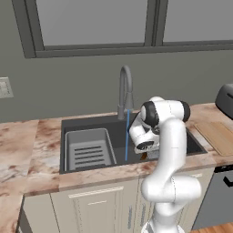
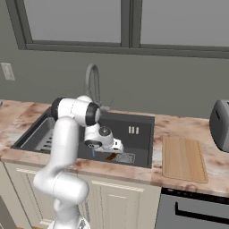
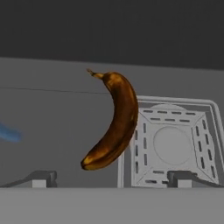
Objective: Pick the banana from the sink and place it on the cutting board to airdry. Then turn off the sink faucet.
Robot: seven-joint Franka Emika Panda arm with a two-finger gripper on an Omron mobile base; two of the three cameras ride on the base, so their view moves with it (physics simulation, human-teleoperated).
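Note:
The banana (image 3: 114, 124), dark brown with an orange sheen, lies on the floor of the sink (image 1: 93, 124) just left of the square drain grate (image 3: 173, 144). My gripper (image 3: 111, 178) is open and still well above the banana, its two fingertips spread and holding nothing. From the right base view the banana (image 2: 112, 156) shows just below my hand (image 2: 102, 138). The sink faucet (image 1: 125, 88) stands behind the basin with a thin blue stream of water (image 1: 127, 136) running from its spout. The cutting board (image 2: 183, 159) lies on the counter right of the sink.
A lighter grey ribbed tray (image 1: 88, 150) fills the sink's left part. A grey toaster (image 2: 220, 125) stands at the far right, behind the cutting board. The marbled countertop (image 1: 27, 145) runs to the left. The wall and a window rise behind the faucet.

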